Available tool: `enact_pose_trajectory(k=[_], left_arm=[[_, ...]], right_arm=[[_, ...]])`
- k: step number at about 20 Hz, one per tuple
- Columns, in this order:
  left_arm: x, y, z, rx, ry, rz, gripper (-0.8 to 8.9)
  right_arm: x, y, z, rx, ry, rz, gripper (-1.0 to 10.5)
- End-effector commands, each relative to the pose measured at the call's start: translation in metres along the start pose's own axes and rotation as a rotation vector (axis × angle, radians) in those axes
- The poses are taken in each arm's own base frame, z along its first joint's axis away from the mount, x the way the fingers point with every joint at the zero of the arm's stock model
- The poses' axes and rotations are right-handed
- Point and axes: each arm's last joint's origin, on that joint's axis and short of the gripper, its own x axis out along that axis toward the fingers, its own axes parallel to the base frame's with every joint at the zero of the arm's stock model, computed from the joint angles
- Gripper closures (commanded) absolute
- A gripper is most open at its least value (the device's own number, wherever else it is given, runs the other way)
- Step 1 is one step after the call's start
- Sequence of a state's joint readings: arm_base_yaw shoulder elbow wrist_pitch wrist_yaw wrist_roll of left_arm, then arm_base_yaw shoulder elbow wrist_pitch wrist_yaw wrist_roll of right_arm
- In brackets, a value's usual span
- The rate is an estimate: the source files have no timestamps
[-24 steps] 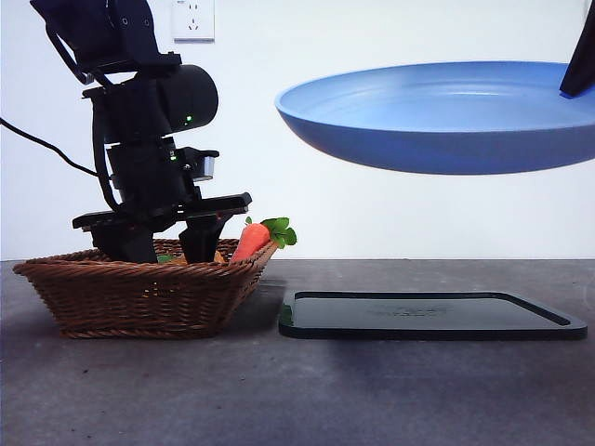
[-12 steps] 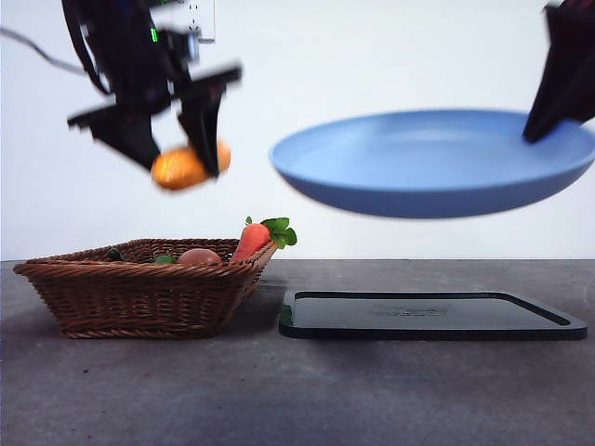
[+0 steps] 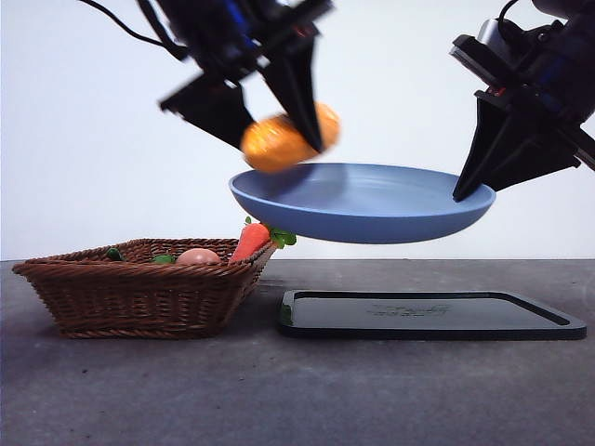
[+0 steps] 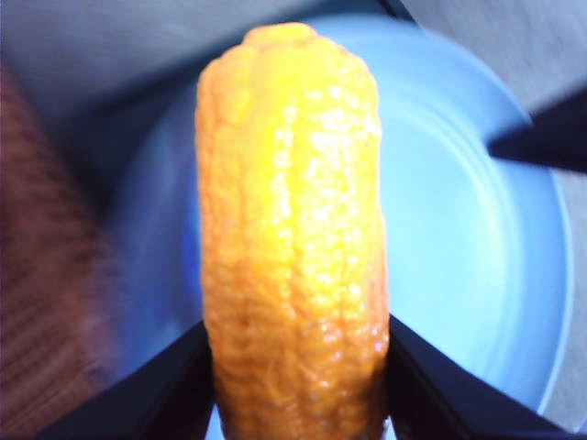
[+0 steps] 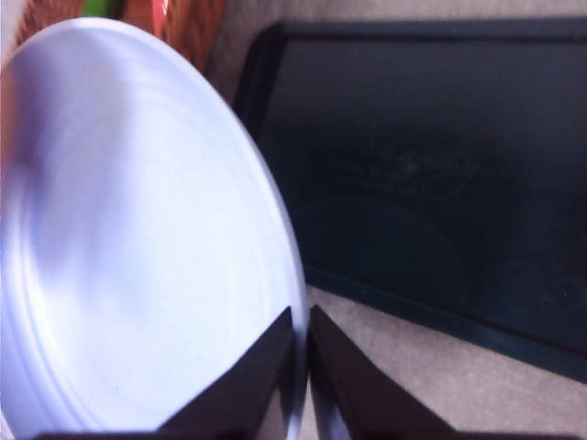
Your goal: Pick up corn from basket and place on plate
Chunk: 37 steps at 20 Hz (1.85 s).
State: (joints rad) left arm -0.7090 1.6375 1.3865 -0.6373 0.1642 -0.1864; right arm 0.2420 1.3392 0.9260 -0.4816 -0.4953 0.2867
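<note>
Left gripper [image 3: 279,111] is clamped on the corn [image 3: 288,137], just above the plate [image 3: 363,204] rim at 9 o'clock. Right gripper [image 5: 301,367] pinches the rim, holding the plate airborne above the tray [image 3: 432,316]. Advance toward plate centre, lower, then release.

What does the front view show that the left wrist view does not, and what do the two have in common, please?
Only the front view shows the carrot in the basket, the whole black tray, and how high the right gripper, shut on the plate's rim, holds it above the tray. Only the left wrist view shows the corn's kernel rows up close. Both show the left gripper clamped on the corn above the plate.
</note>
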Motion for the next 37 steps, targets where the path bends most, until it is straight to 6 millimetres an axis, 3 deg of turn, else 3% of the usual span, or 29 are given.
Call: enact_pose_trajectory(k=[1, 4, 9, 20, 23, 30, 37], left_arm=[[0.019, -0.014, 0.001, 0.07, 0.008, -0.031, 5.93], [0.035, -0.023, -0.004, 0.107, 0.041, -0.033, 5.9], [0.044, -0.027, -0.01, 0.131, 0.09, -0.032, 5.03], [0.037, -0.029, -0.009, 0.132, 0.086, -0.035, 4.21], [0.022, -0.032, -0.003, 0.134, 0.073, -0.038, 4.21], [-0.032, -0.044, 0.023, 0.157, -0.051, -0.061, 4.22], [-0.076, -0.049, 0.024, 0.17, -0.158, -0.081, 4.22]], right_arm=[[-0.001, 0.004, 0.006, 0.017, -0.01, 0.019, 9.4], [-0.001, 0.004, 0.005, 0.019, -0.006, 0.019, 9.4], [-0.001, 0.004, 0.005, 0.029, -0.001, 0.037, 9.4], [-0.001, 0.004, 0.004, 0.033, 0.011, 0.033, 9.4], [-0.001, 0.004, 0.004, 0.032, 0.011, 0.032, 9.4], [-0.003, 0.001, 0.009, 0.045, -0.034, 0.031, 9.4], [-0.003, -0.03, 0.023, 0.128, -0.065, -0.026, 9.4]])
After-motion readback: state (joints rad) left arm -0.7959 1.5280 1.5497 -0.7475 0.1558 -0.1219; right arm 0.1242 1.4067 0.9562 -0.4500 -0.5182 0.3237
